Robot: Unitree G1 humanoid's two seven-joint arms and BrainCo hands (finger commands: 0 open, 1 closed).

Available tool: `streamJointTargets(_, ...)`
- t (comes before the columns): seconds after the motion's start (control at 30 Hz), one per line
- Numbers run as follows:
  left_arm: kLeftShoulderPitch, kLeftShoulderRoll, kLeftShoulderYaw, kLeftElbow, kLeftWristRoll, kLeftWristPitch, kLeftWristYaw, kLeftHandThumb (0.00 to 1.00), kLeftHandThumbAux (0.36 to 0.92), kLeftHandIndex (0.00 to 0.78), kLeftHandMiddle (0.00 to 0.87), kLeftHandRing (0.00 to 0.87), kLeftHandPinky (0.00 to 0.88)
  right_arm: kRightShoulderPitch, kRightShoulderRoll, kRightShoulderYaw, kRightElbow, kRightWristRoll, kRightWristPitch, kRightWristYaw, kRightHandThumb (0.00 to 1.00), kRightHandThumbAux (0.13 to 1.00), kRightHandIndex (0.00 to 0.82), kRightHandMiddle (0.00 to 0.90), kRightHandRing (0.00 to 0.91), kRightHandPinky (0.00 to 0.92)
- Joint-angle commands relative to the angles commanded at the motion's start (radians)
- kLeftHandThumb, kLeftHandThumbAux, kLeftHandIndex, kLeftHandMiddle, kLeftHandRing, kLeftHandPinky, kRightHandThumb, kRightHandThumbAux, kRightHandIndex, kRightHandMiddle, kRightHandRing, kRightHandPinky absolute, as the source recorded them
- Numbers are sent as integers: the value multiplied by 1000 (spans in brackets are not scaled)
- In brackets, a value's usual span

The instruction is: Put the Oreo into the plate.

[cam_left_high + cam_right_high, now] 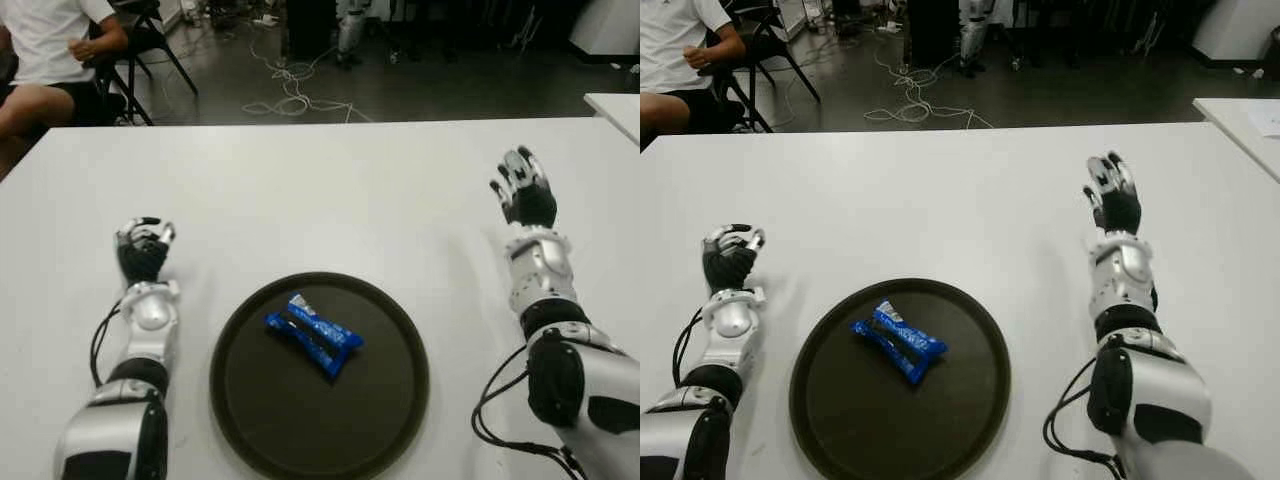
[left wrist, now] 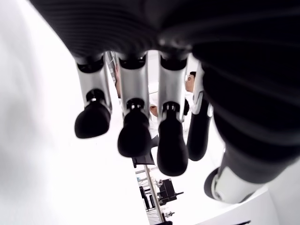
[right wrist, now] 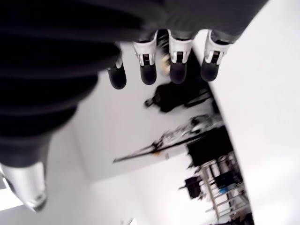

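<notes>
On the white counter (image 1: pixel 320 190), nearest the robot and between its two arms, sat a round dark plate (image 1: pixel 250 420), and the Oreo (image 1: pixel 313 334), a blue wrapped packet, lay inside it, slightly up from the middle and angled, clear of the raised rim on every side. The plate's near edge ran close to the lower border of the eye views.

Left of the plate, near it but not touching, the left hand (image 1: pixel 143 248) showed with its fingers (image 2: pixel 134 138) curled downward and holding nothing. Well to the right of the plate, further out over the counter, the right hand (image 1: pixel 523 189) was raised with its fingers (image 3: pixel 148 74) extended and loosely spread, also holding nothing.

Bare counter stretched widely beyond the plate up to the far edge, and on both sides of the hands. Past that far edge lay a dark floor with loose cables (image 1: pixel 290 85), and a seated person (image 1: pixel 45 60) on a chair at the far left corner. A second white surface (image 1: pixel 618 108) showed at the far right.
</notes>
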Motion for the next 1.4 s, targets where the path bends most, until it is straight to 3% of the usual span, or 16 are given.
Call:
streamJointTargets(0.4,-20,5,44,-5,-44,25,-15,700,720,434,751,764,772,17,-24,119,26,-184,-63,-85,0,555,0,0,0,0)
streamJointTargets(0.73,-29,15,50,-2,-47,82,-24,702,718,435,748,762,768,31,-28,170,44,-277,-103,-147,0,584,5,0,0,0)
streamJointTargets(1.4,-16,10,40,-2,-36,67,-29,701,721,433,747,763,763,38,-43,190,55,-320,-140,-169,0,608,12,0,0,0)
